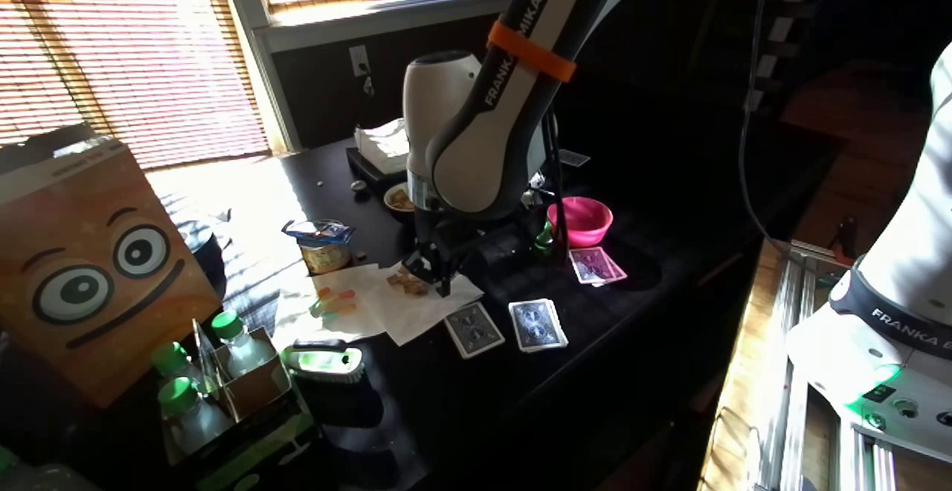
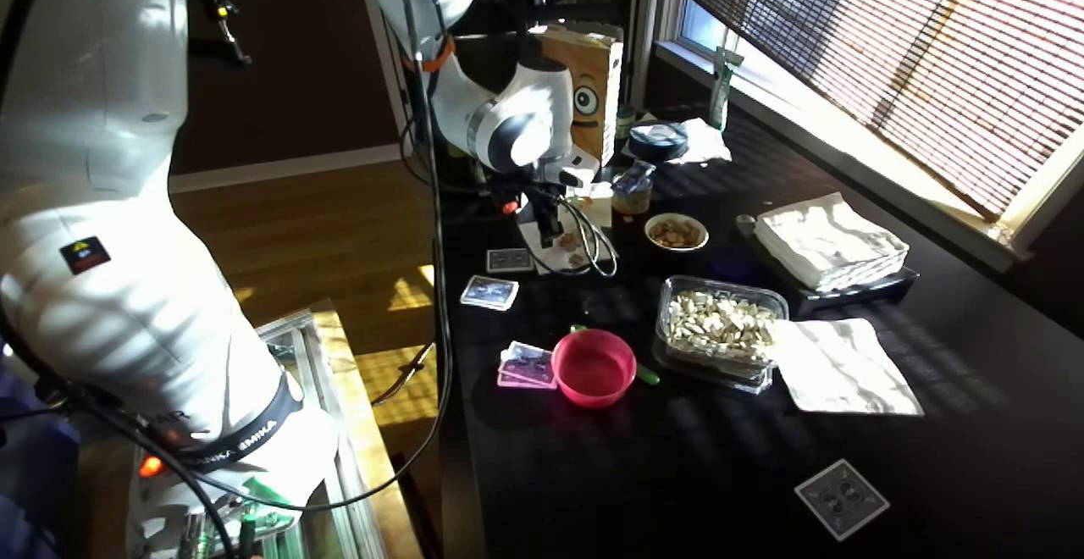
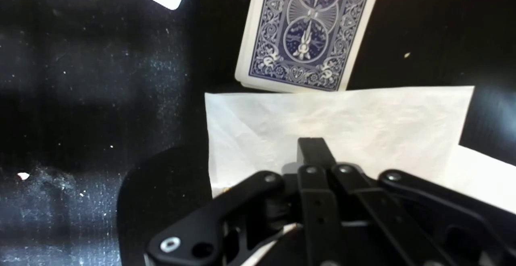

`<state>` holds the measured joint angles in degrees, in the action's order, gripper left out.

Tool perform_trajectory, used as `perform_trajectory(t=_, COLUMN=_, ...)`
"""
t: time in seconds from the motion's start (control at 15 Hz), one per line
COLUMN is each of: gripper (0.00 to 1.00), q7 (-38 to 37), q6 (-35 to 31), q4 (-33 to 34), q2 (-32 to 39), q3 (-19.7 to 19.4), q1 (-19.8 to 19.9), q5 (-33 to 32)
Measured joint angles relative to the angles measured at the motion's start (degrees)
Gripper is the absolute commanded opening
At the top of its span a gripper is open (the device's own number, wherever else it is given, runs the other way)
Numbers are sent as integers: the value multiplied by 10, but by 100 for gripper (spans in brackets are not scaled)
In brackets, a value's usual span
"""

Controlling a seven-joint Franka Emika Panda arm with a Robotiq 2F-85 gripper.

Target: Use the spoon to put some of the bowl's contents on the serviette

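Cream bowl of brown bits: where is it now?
In an exterior view, the cream bowl sits right of centre, between the jar and the clear dish.

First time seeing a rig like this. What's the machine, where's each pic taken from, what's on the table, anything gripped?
The machine is one robot arm working over a dark table. Two pictures come from cameras standing outside it, looking from different places; the close-up comes from a camera on its wrist, looking out past the fingers. Those fingers are shut, with a white serviette beneath; whether they touch it I can't tell. I see nothing held between them. Also on the table: a cream bowl of brown bits, a bright pink bowl, a clear dish of white pieces and some playing cards.
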<state>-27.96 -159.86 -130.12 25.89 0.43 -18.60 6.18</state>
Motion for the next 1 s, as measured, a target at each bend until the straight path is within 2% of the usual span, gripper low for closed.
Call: perform_trajectory(t=1.0, gripper=0, q7=-1, q6=33, q4=54, q2=46, q3=-19, q1=-1, q5=0)
